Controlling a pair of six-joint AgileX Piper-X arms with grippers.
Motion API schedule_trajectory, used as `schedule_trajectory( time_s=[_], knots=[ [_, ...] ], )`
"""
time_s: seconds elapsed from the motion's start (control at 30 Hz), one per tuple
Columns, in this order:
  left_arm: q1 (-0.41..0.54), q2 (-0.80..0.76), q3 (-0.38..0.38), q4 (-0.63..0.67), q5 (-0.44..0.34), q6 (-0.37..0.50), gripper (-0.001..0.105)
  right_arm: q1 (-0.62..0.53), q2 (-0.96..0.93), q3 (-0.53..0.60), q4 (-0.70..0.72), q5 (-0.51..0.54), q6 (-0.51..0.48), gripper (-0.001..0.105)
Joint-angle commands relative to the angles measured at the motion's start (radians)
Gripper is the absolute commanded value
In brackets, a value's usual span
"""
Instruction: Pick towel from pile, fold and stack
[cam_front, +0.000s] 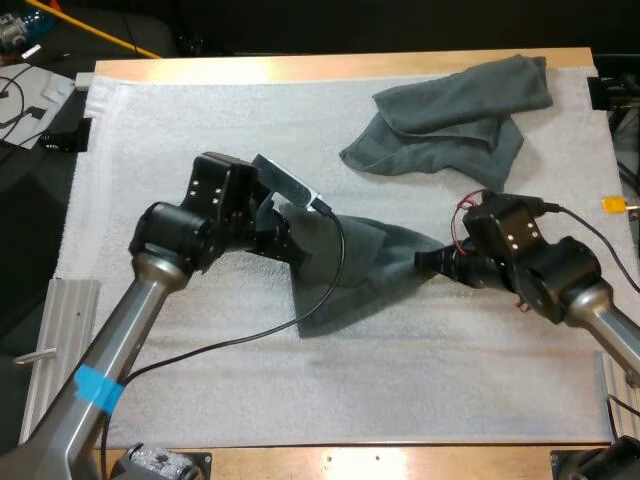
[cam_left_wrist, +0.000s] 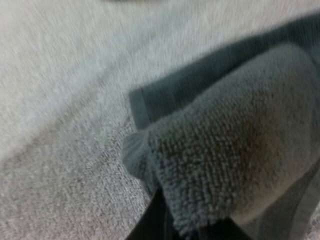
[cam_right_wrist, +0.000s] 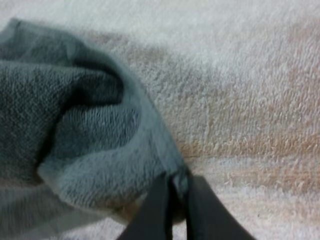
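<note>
Wooden table (cam_front: 400, 462), white mat (cam_front: 420, 385), stretched towel (cam_front: 372, 262)

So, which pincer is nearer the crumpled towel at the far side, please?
Right, narrowly: the right pincer is this side of the crumpled towel; the left pincer sits farther left.

the towel (cam_front: 365, 270) mid-mat is matt, looped terry cloth. the mat (cam_front: 180, 120) is white, nubbly cloth. at twelve o'clock the table (cam_front: 330, 66) edge shows smooth pale wood.
</note>
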Motion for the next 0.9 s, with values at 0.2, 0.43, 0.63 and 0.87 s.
schedule_trajectory(
  time_s=[0.2, 0.43, 0.63, 0.87],
  knots=[
    [-0.011, -0.115, -0.005, 0.054, 0.016, -0.017, 0.000, 0.066, -0.148, -0.002, 0.161, 0.022, -0.022, 0.000],
    [-0.012, -0.096, -0.008, 0.066, -0.037, -0.013, 0.003, 0.115, -0.144, 0.008, 0.178, 0.028, 0.020, 0.000],
    [-0.009, -0.138, -0.030, 0.138, 0.006, -0.018, 0.000, 0.109, -0.180, -0.051, 0.172, 0.018, -0.035, 0.000],
    [-0.009, -0.269, -0.069, 0.248, 0.036, -0.060, 0.000, 0.107, -0.256, -0.142, 0.277, 0.024, -0.040, 0.000]
  ],
)
